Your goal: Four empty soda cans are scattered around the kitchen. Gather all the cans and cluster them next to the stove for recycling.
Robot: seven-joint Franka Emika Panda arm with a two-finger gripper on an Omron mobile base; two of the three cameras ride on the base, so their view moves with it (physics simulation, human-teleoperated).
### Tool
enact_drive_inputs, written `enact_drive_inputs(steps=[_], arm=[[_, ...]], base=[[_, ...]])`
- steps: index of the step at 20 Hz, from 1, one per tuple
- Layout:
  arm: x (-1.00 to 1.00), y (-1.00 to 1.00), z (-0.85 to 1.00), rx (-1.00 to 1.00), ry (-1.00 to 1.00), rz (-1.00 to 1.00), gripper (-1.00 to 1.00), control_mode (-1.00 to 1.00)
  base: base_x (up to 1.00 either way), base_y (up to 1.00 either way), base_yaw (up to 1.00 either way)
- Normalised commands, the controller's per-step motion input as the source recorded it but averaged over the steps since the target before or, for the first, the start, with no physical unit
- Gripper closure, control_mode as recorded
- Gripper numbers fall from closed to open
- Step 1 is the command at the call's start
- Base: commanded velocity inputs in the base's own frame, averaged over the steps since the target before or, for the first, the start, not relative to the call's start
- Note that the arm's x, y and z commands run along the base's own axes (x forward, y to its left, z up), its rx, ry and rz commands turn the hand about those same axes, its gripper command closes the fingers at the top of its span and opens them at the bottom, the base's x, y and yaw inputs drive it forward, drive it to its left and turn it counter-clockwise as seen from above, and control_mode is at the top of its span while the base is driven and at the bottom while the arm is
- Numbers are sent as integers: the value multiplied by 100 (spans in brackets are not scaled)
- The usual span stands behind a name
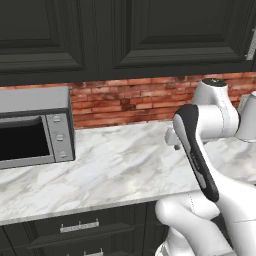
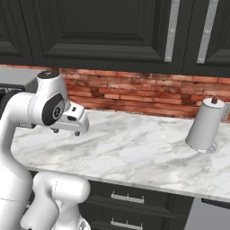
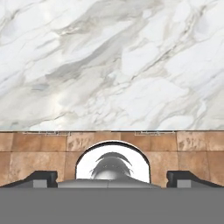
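Counted on and about the marble counter (image 2: 134, 152): one grey microwave (image 1: 35, 127) at its left end, one paper towel roll (image 2: 205, 125) toward its right end, four drawer handles (image 2: 127, 197) below it.

No readable text, labels, brands or numbers anywhere; none.

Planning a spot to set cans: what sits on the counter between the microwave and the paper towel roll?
Bare marble counter, seen in both base views between microwave and roll.
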Motion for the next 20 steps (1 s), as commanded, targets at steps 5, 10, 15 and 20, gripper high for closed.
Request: enact_drive_inputs(steps=[5,10,15,20], arm=[[-7,0,-22,-3,5,0,-100,-100],[-2,0,-27,0,2,0,-100,-100],[-1,0,-21,0,1,0,-100,-100],[0,0,0,0,0,0,-100,100]], base=[[0,0,0],[0,0,0],[0,0,0],[-26,12,0]])
